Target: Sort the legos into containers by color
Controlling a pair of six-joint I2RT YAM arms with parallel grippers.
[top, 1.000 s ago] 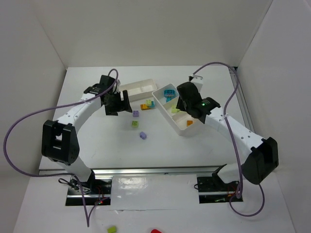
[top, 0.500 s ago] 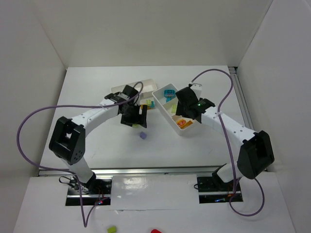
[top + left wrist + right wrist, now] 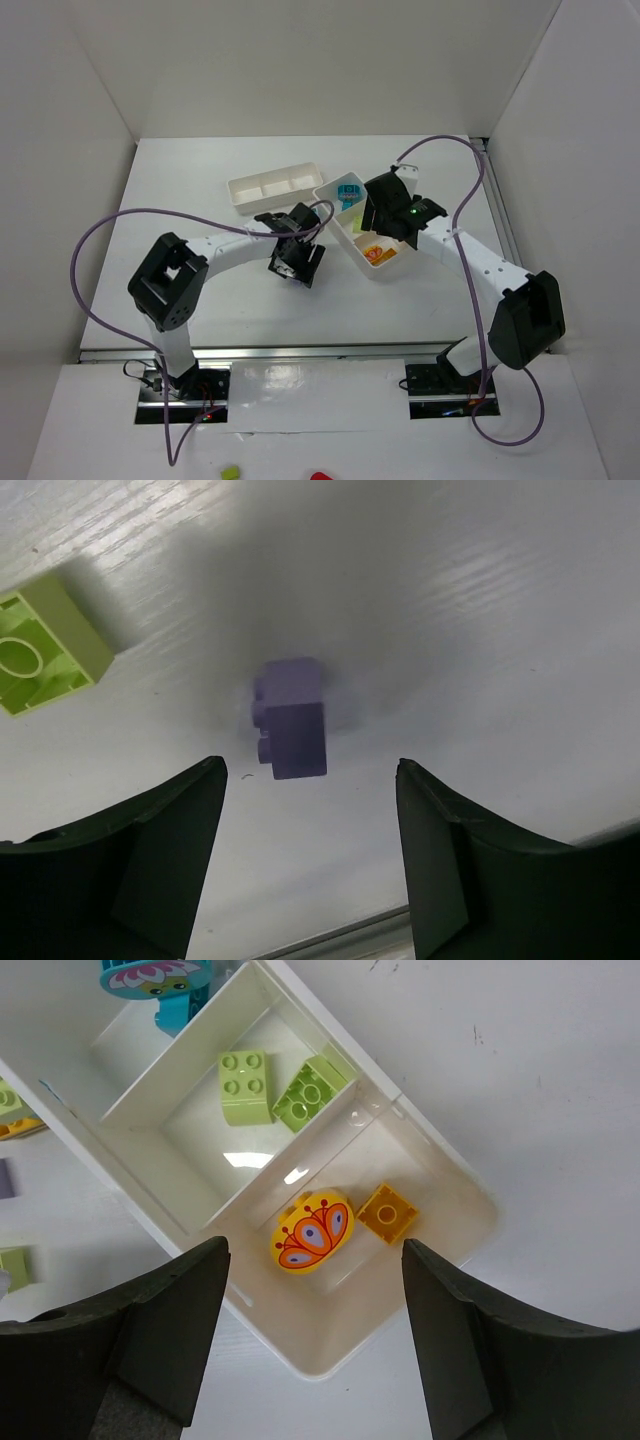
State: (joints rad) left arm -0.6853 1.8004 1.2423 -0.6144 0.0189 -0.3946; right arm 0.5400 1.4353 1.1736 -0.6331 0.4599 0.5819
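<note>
Left wrist view first: the left end effector (image 3: pixel 311 780) has its jaws spread wide and grips nothing, with both dark fingers (image 3: pixel 140 870) low in frame. Right at the tips, between them and with a clear gap on either side, the purple brick (image 3: pixel 290 720) sits on the white tabletop (image 3: pixel 500 600). Further out, on the left finger's side, a loose lime brick (image 3: pixel 45 655) lies apart from the purple one, a round ring showing on its face.

Over to the right wrist view: the right end effector (image 3: pixel 312 1260) also has its jaws apart and carries nothing as it hangs over the divided tray (image 3: pixel 190 1150). In the nearest compartment, right under the tips, lies a yellow oval piece (image 3: pixel 312 1230) with an orange and purple pattern. An orange brick (image 3: pixel 388 1212) sits just beside it, toward the right finger. One compartment out, a studs-up lime brick (image 3: pixel 245 1085) sits next to an angled lime brick (image 3: pixel 310 1092). Farthest out is a teal piece (image 3: pixel 170 985), cut off by the frame edge.

From the top external camera, the second tray (image 3: pixel 272 187) lies well beyond the left end effector, its end close to the divided tray's far corner. The left end effector hides the purple brick from this view.
</note>
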